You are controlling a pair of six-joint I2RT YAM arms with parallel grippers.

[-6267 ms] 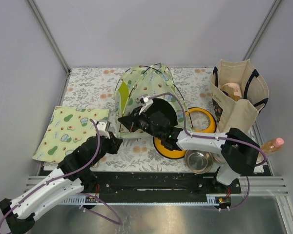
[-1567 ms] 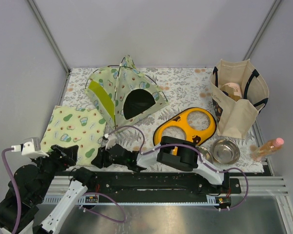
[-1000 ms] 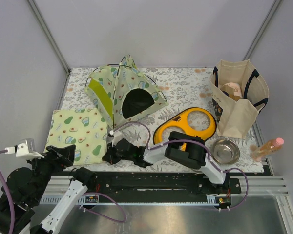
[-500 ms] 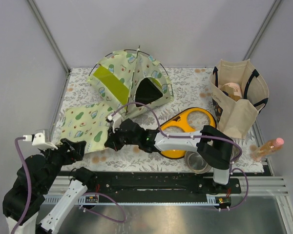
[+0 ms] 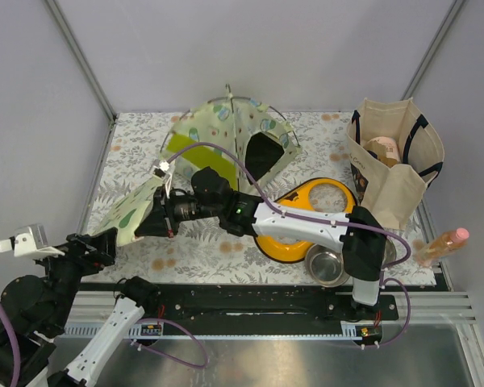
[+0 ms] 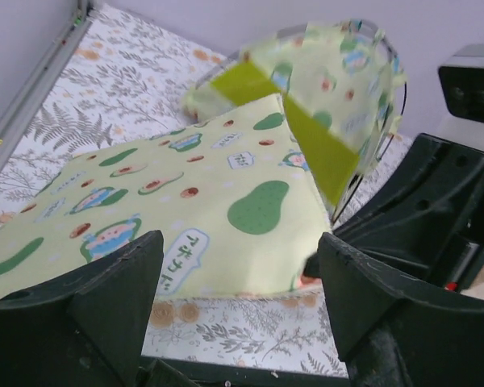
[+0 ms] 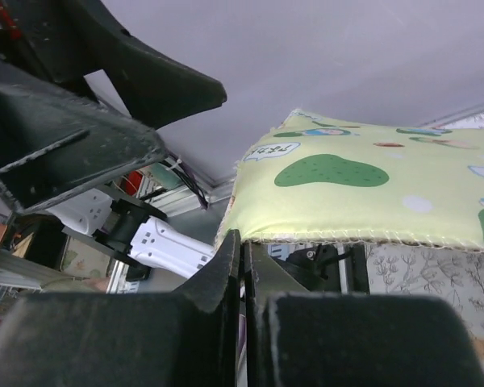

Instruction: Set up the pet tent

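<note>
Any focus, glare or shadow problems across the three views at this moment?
Top external: evenly lit, sharp, no glare on the pale green avocado-print fabric pet tent. Left wrist: the flat square avocado-print mat is crisp, the black left gripper fingers dark and slightly soft. Right wrist: the black right gripper fingers fill the bottom, blurred and underexposed.

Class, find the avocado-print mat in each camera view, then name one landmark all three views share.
Top external: avocado-print mat left of centre, one side raised.
Left wrist: the mat fills the centre, with the pet tent behind it.
Right wrist: the mat at upper right.
Shared landmark: fern-print table cover.
</note>
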